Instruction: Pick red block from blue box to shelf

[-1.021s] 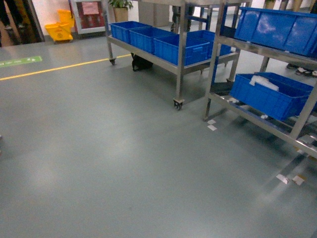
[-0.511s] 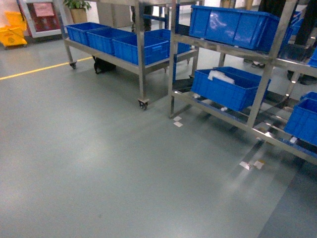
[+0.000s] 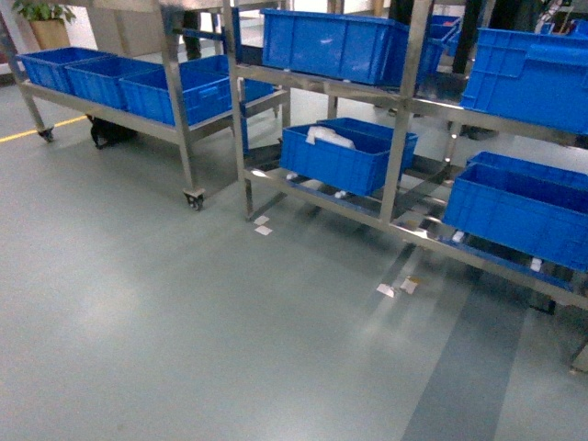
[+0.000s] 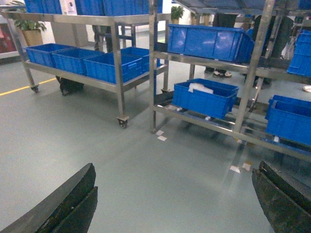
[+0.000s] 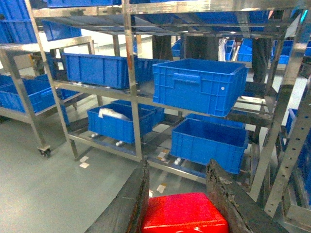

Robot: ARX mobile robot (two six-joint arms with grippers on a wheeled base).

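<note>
Head view: the scene has slid left since the two earlier head frames. The wheeled steel cart (image 3: 188,129) with its row of dark blue crates (image 3: 175,87) sat near centre a second ago; now it lies at 10 o'clock. The yellow mop bucket and the wall poster have left the frame. The yellow floor line (image 3: 28,133) shows only as a short stub at 9 o'clock. The steel shelf rack (image 3: 400,138) now fills 12 to 3 o'clock, and more of its right end is visible than before. The lower crate holding white material (image 3: 344,156) has shifted from the right side to just right of centre. White floor tags (image 3: 395,288) lie at 4 o'clock of centre on the grey floor (image 3: 184,322). Neither arm shows in this view.

Right wrist view: the right gripper (image 5: 177,201) has its jaws closed onto the red block (image 5: 184,219), one dark finger (image 5: 131,204) touching each side; the block sits at 6 o'clock, facing the rack.

Left wrist view: the left gripper (image 4: 172,201) has its jaws spread wide, fingers at 7 and 5 o'clock, nothing between them but floor.

The blue box is not visible in any view.
</note>
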